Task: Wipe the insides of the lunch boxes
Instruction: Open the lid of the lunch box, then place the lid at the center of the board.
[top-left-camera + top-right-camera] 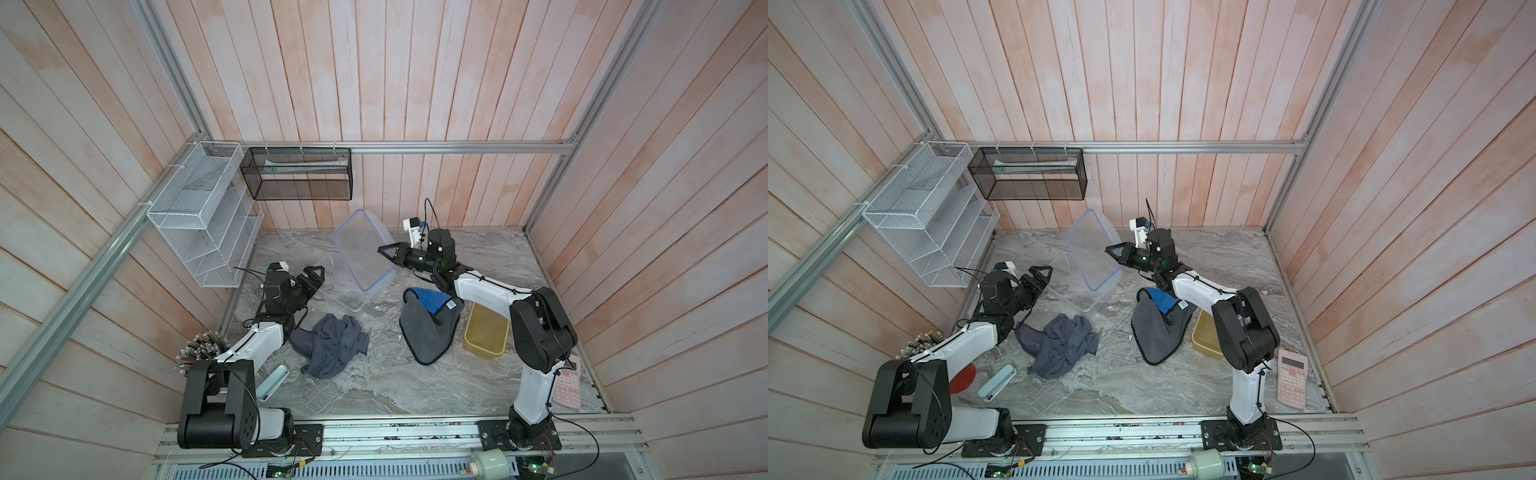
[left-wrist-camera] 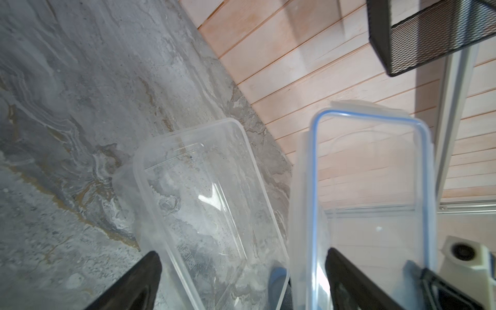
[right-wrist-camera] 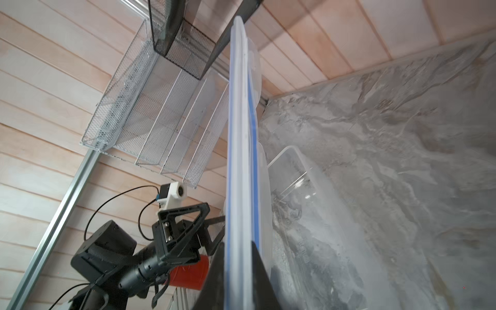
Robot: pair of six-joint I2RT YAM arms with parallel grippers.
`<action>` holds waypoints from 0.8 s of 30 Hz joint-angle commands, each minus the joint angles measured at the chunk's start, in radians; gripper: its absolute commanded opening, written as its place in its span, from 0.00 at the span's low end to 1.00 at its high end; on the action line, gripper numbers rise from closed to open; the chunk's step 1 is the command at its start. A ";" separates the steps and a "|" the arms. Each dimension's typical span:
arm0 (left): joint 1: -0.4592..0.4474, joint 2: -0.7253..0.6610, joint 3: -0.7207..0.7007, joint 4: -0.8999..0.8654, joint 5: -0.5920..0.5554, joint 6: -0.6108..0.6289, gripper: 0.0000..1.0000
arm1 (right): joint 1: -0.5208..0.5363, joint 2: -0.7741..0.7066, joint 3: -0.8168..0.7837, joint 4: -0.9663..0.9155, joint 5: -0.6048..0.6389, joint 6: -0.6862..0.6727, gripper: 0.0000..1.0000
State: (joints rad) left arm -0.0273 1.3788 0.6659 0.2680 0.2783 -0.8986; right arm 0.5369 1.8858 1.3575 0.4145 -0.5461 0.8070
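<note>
The clear lunch box (image 1: 332, 299) (image 1: 1071, 291) (image 2: 204, 193) lies on the marble table, open and empty. My right gripper (image 1: 384, 251) (image 1: 1112, 250) (image 3: 237, 243) is shut on the edge of the flat blue-rimmed clear lid (image 1: 363, 249) (image 2: 370, 174) (image 3: 239, 134). It holds the lid steeply tilted above that box. My left gripper (image 1: 313, 276) (image 1: 1042, 276) (image 2: 241, 252) stands open at the box's left end, holding nothing. The amber lunch box (image 1: 486, 336) (image 1: 1204, 338) sits open under my right arm.
A crumpled dark grey cloth (image 1: 330, 347) and a grey-and-blue cloth (image 1: 430, 324) lie mid-table. A pink calculator (image 1: 1291, 376) is at the right edge and a teal case (image 1: 996, 382) at the front left. A white mesh rack (image 1: 203, 216) and a black mesh basket (image 1: 299, 174) hang on the walls.
</note>
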 commanded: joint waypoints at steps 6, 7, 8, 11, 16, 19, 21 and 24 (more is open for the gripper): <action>-0.076 0.033 0.088 -0.174 -0.127 0.099 0.95 | -0.014 -0.021 0.169 -0.402 0.505 -0.508 0.06; -0.078 0.036 0.091 -0.180 -0.128 0.100 0.95 | -0.014 -0.014 0.175 -0.410 0.555 -0.546 0.06; -0.082 0.041 0.092 -0.185 -0.128 0.101 0.95 | -0.011 -0.006 0.177 -0.409 0.612 -0.583 0.06; -0.085 0.052 0.097 -0.199 -0.126 0.106 0.95 | -0.002 0.028 0.183 -0.414 0.751 -0.687 0.06; -0.089 0.061 0.105 -0.213 -0.129 0.114 0.95 | 0.030 0.112 0.217 -0.405 0.939 -0.859 0.05; -0.088 0.062 0.106 -0.214 -0.132 0.118 0.95 | 0.068 0.167 0.230 -0.354 1.046 -0.966 0.03; -0.089 0.063 0.106 -0.219 -0.134 0.119 0.95 | 0.085 0.213 0.262 -0.365 1.050 -0.994 0.02; -0.089 0.057 0.104 -0.225 -0.140 0.123 0.95 | 0.101 0.267 0.315 -0.428 1.019 -0.976 0.03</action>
State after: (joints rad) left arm -0.1123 1.4326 0.7475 0.0605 0.1585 -0.8009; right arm 0.6201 2.1227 1.6028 0.0124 0.4236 -0.1120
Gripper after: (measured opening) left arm 0.952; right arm 0.130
